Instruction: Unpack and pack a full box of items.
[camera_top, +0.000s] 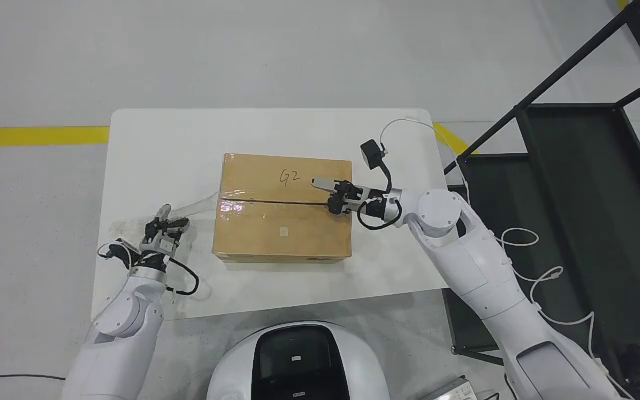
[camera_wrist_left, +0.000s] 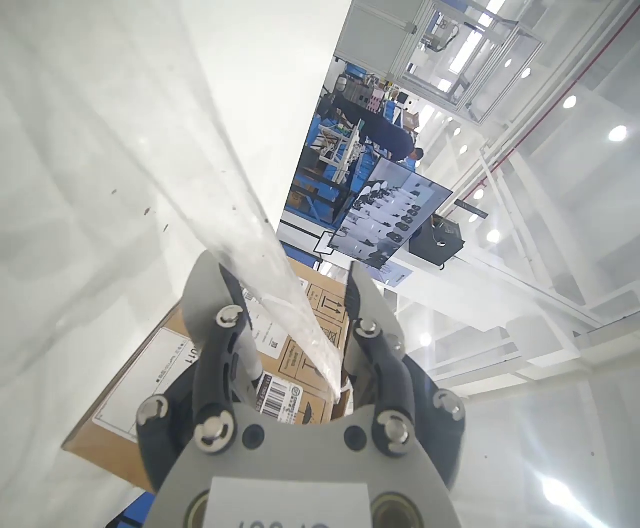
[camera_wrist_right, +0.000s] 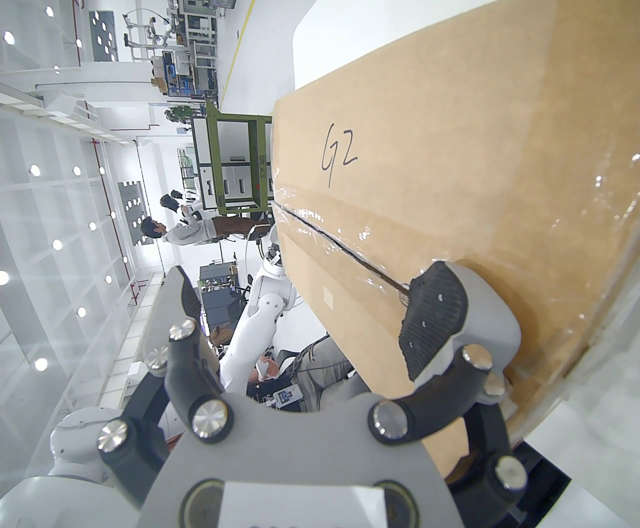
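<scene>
Tabletop (camera_top: 400, 130): white and rectangular with rounded corners, at the middle of the top view.
Floor (camera_top: 300, 50): pale grey and smooth, showing around the tabletop from 9 o'clock through 12 to 2 o'clock.
Yellow floor line (camera_top: 50, 134): a straight stripe at 9 to 10 o'clock, running in to the tabletop's edge. A short slanted piece shows again at 2 o'clock.
Black metal rack (camera_top: 560, 180): at 3 o'clock, just beside the tabletop. It has dark flat shelves in a black frame, and one slanted bar rises toward 1 o'clock.
Wall screen (camera_wrist_left: 390, 217): in the room behind, dark-framed, with dark shapes on a grey ground.
Green-framed cabinet (camera_wrist_right: 235, 160): in the room behind, a green metal frame around pale drawers.
Ceiling lights (camera_wrist_right: 35, 170): round white lamps set in rows.
</scene>
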